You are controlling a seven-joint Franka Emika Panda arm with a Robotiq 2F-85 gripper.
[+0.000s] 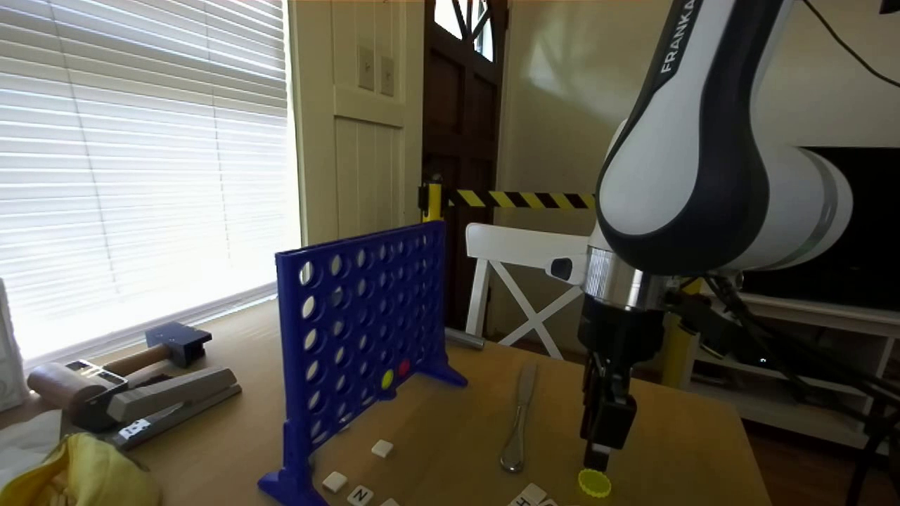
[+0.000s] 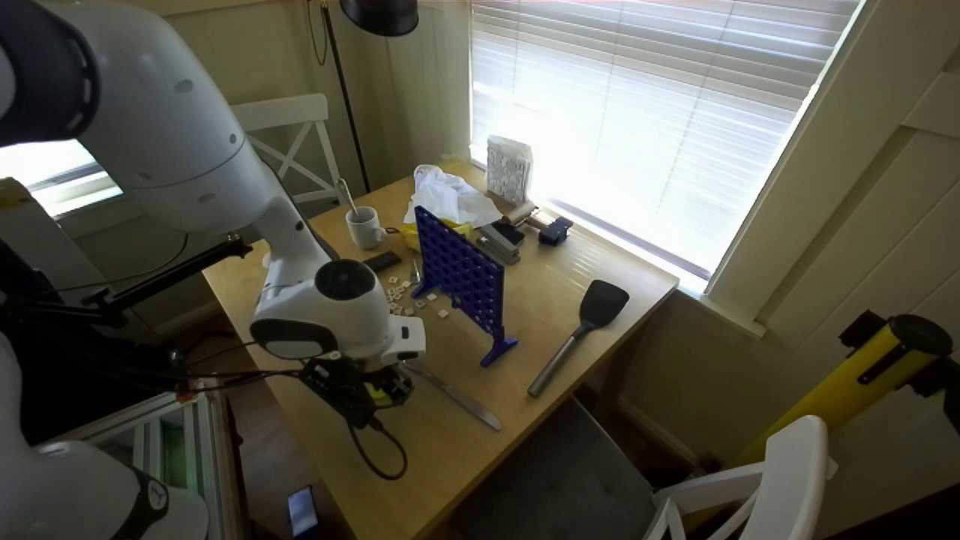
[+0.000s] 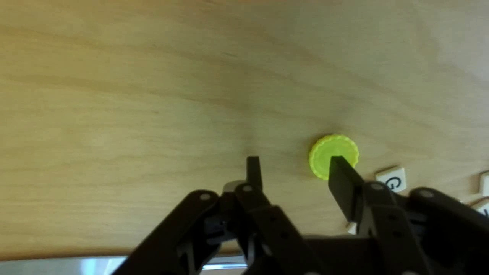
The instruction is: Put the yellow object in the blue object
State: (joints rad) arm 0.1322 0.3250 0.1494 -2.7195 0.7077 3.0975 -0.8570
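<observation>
Gripper [image 3: 297,166] fingers stand apart. Just below one fingertip: 1 flat round yellow plastic disc [image 3: 324,152], lying on the wooden surface [image 3: 153,133]; contact cannot be told. Near the gripper: 1 silver metal knife [image 2: 469,403]. Farther off: 1 upright blue plastic grid [image 1: 373,324], 1 yellow disc [image 1: 387,379] and 1 red disc [image 1: 404,367] showing in its bottom-row holes.

Daylight floods through window blinds [image 1: 140,154] well apart from the gripper [image 3: 295,162], burning out to white in both exterior views. A pale patch of light marks the wall [image 1: 555,119] beyond the gripper. In the wrist view, the blurred fingers [image 3: 254,172] stand out dark, and soft shadow edges the yellow disc [image 3: 326,152] near them.
</observation>
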